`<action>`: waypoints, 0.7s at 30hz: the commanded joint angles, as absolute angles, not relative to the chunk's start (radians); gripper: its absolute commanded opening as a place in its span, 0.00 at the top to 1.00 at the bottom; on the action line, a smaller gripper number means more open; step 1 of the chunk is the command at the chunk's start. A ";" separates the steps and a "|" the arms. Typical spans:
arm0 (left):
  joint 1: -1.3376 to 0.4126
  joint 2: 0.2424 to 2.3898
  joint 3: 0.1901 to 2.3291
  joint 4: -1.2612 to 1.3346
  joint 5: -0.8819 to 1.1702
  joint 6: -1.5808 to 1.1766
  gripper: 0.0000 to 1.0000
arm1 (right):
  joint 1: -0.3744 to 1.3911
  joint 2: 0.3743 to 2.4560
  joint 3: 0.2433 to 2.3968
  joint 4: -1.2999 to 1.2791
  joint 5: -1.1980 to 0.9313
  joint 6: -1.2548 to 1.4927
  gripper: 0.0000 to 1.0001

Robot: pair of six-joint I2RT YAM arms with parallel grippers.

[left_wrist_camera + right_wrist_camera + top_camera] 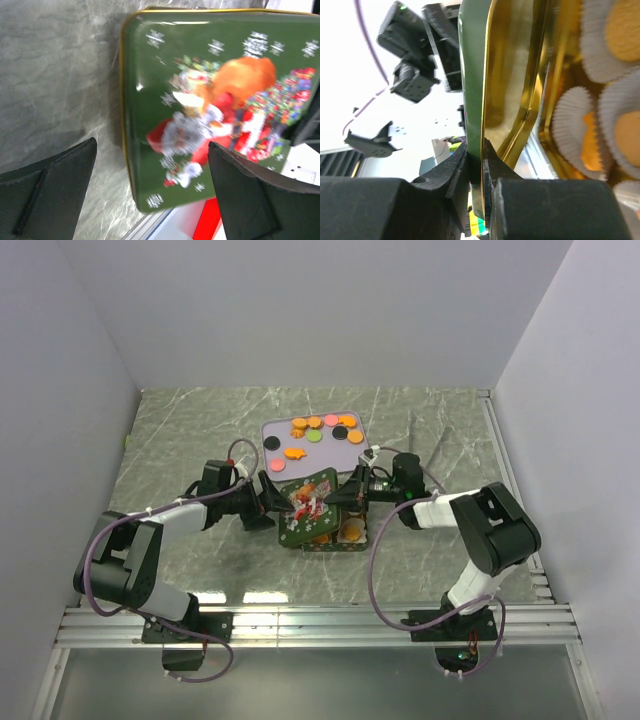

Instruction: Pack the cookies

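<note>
A tilted Santa-print lid [308,502] screens the tin [340,544] beneath. Right jaws are clamped on its rim; left jaws gape wide beside its opposite edge. Cookies [313,422] lie on a grey tray [280,428] beyond both jaws, more in paper cups [565,130] beside the right jaws. Print blurred, unreadable.

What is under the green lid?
A gold tin with white paper cups holding orange cookies. The tilted lid covers most of it, so the rest is hidden.
</note>
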State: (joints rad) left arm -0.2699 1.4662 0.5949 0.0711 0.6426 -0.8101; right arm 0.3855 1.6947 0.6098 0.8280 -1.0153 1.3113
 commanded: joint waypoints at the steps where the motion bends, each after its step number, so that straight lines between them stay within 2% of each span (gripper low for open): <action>1: -0.275 1.465 0.650 0.117 0.676 -0.819 0.01 | 0.377 1.605 0.598 0.962 -1.055 1.376 1.00; 4: -0.279 1.470 0.692 0.068 0.666 -0.799 0.01 | 0.358 1.554 0.591 0.951 -1.065 1.366 1.00; 11: -0.353 1.476 0.796 -0.076 0.562 -0.759 0.01 | 0.183 1.329 0.630 0.257 -1.039 0.924 1.00; 17: -0.466 1.581 0.946 -0.296 0.322 -0.723 0.09 | 0.057 1.134 0.735 -0.223 -0.786 0.709 1.00; 21: -0.521 1.640 1.018 -0.357 0.243 -0.718 0.16 | 0.049 1.022 0.779 -0.284 -0.737 0.706 1.00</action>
State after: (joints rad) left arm -0.4866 1.6150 0.9558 -0.2562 0.3553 -0.7475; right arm 0.0502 1.1114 0.7128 -0.1276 -0.8204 0.7868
